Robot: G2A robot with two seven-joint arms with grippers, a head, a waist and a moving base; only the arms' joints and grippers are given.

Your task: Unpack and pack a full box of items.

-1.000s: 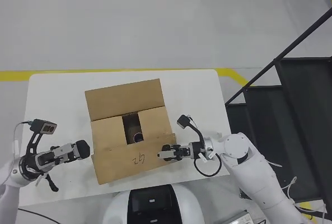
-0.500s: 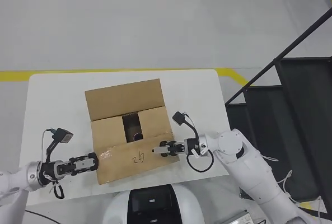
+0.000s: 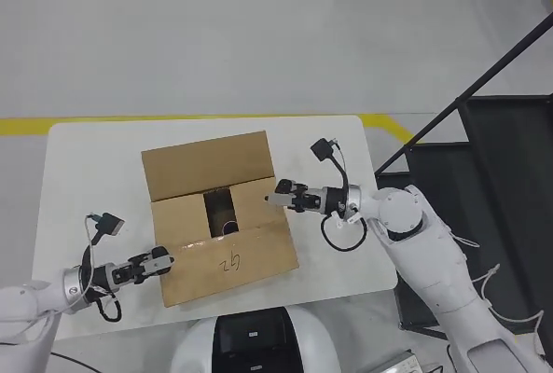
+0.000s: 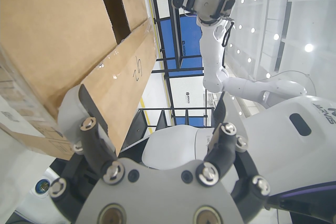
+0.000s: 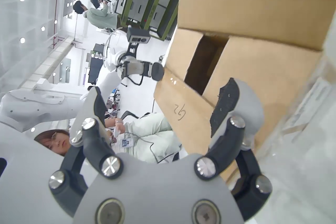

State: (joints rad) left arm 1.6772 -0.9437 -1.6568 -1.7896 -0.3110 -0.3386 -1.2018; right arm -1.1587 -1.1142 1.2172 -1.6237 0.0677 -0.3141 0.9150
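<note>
We find the half-open brown cardboard box (image 3: 211, 164) flanked: left gripper (image 3: 163, 257) spread at its near corner, right gripper (image 3: 273, 197) spread at its side flap.

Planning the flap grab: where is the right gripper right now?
In the top view, the right gripper is open at the right edge of the cardboard box, by the flap beside the dark opening.
</note>
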